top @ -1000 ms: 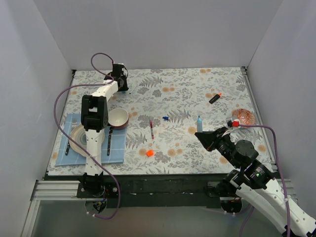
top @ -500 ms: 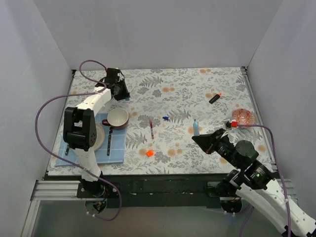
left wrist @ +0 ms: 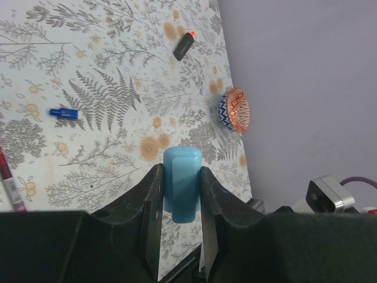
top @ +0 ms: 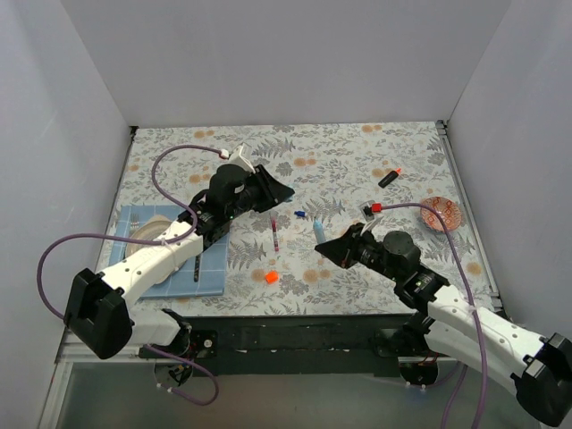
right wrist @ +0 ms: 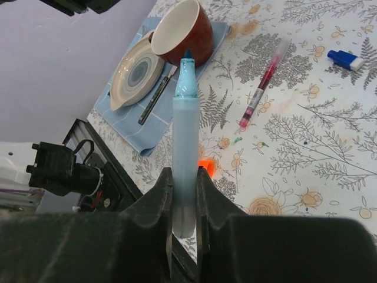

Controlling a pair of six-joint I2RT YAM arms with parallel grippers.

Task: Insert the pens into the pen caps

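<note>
My right gripper (right wrist: 184, 174) is shut on the barrel of the light blue pen (right wrist: 185, 130), whose bare tip points up and away. In the top view this pen (top: 318, 231) sticks out of the right gripper (top: 327, 251) near the table's middle. My left gripper (left wrist: 181, 169) is shut on a light blue pen cap (left wrist: 181, 183). In the top view the left gripper (top: 284, 190) hovers a short way up-left of the pen tip, apart from it. On the table lie a black pen with an orange end (top: 388, 177), a dark blue cap (top: 299, 214) and an orange cap (top: 271, 277).
A slim red pen (top: 274, 232) lies between the caps. A patterned small bowl (top: 441, 212) sits at the right edge. At the left, a blue mat (top: 170, 279) carries a plate (right wrist: 135, 73), a brown cup (right wrist: 185, 29) and dark cutlery (top: 197, 264).
The left arm has swung from the far left corner to the middle of the table. The right arm has carried the light blue pen leftward, so the two grippers now face each other.
</note>
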